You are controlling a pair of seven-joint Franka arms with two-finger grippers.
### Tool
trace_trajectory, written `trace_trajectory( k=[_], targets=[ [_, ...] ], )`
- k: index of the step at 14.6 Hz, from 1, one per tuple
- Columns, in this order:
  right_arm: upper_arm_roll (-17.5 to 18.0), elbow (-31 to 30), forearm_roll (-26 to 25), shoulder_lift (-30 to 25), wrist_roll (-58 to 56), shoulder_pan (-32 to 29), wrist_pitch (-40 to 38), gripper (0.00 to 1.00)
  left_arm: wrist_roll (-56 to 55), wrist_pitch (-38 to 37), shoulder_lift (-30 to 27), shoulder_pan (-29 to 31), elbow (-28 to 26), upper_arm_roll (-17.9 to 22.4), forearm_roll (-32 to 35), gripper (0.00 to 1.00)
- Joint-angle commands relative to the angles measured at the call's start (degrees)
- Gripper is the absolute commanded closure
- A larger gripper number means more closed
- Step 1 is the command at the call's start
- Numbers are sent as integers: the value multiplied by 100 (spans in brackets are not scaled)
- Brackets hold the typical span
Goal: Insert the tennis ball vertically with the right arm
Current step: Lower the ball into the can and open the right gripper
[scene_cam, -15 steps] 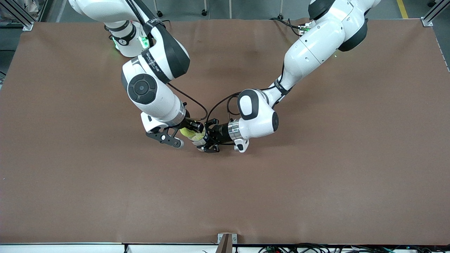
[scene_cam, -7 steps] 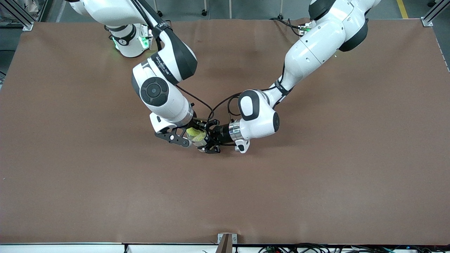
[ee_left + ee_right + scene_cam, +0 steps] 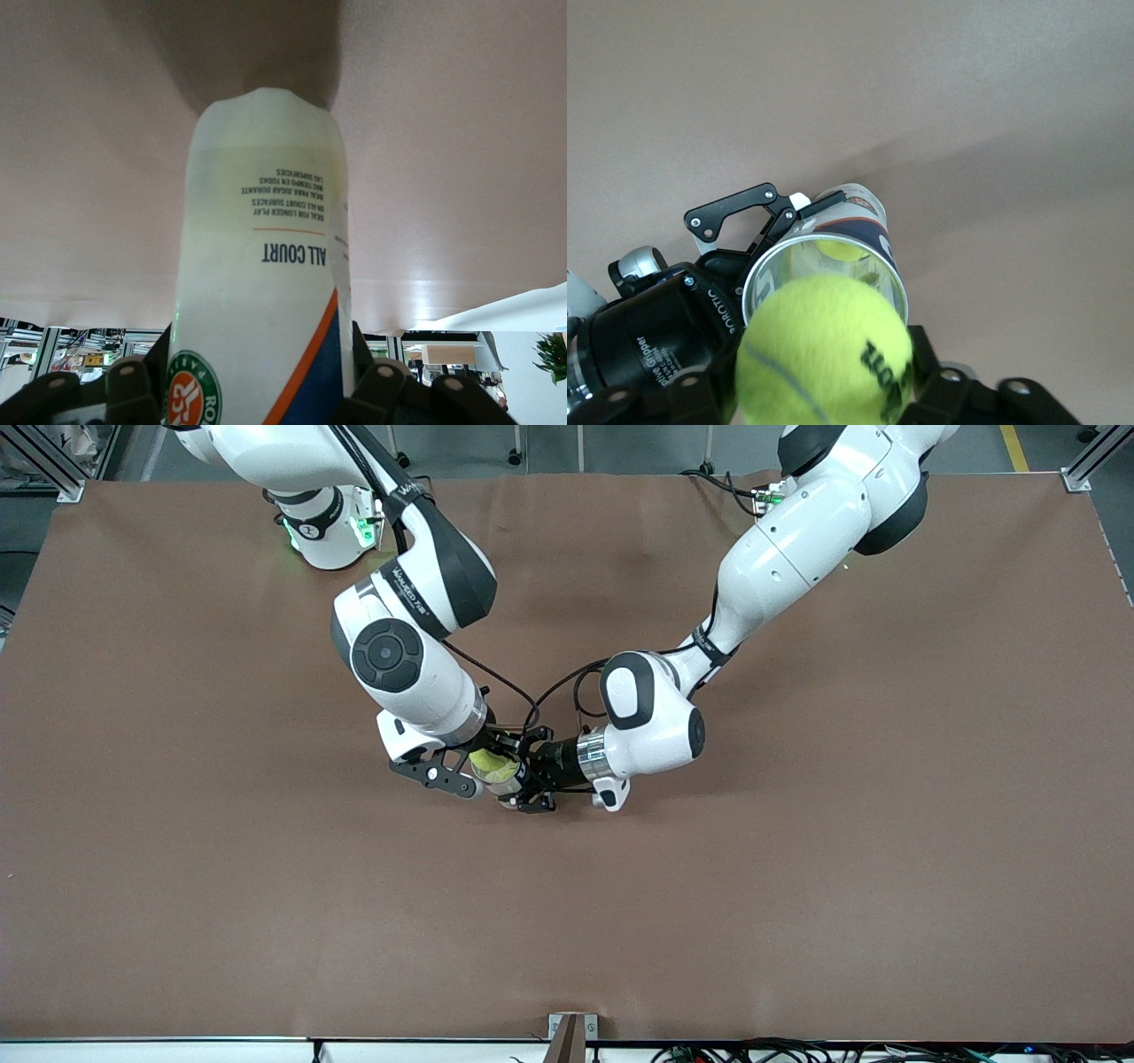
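My right gripper (image 3: 485, 765) is opening to let go of a yellow tennis ball (image 3: 491, 760) right over the open mouth of a clear ball can (image 3: 508, 780). In the right wrist view the ball (image 3: 824, 350) sits between the fingers (image 3: 943, 390), just above the can's rim (image 3: 879, 266). Another ball (image 3: 842, 251) lies inside the can. My left gripper (image 3: 525, 781) is shut on the can and holds it tilted above the table. In the left wrist view the can (image 3: 261, 292) is white with a blue and orange label and fills the space between the fingers (image 3: 383, 388).
The brown table (image 3: 797, 868) carries nothing else. Both arms meet near its middle, their black cables (image 3: 549, 691) looping above the grippers. A metal bracket (image 3: 571, 1032) sits at the table edge nearest the front camera.
My right arm has carried the ball a little toward the left arm's end. In the last half second it barely moved. The left arm held still.
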Motion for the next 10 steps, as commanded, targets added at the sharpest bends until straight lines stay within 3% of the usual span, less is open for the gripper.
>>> trace_trajectory(
  k=[1,6,10],
  targets=[
    [-35,133,72,67,73,45,9,0,-21,45,-58,-17,-1,-4,-126,27],
    [-62,133,46,-117,-24,-43,-149,0,-30,45,-58,-17,-9,-4,-126,27],
    [-79,46,20,-1020,-285,-560,-1693,0,-47,45,-41,-17,-9,-4,-143,26]
  ],
)
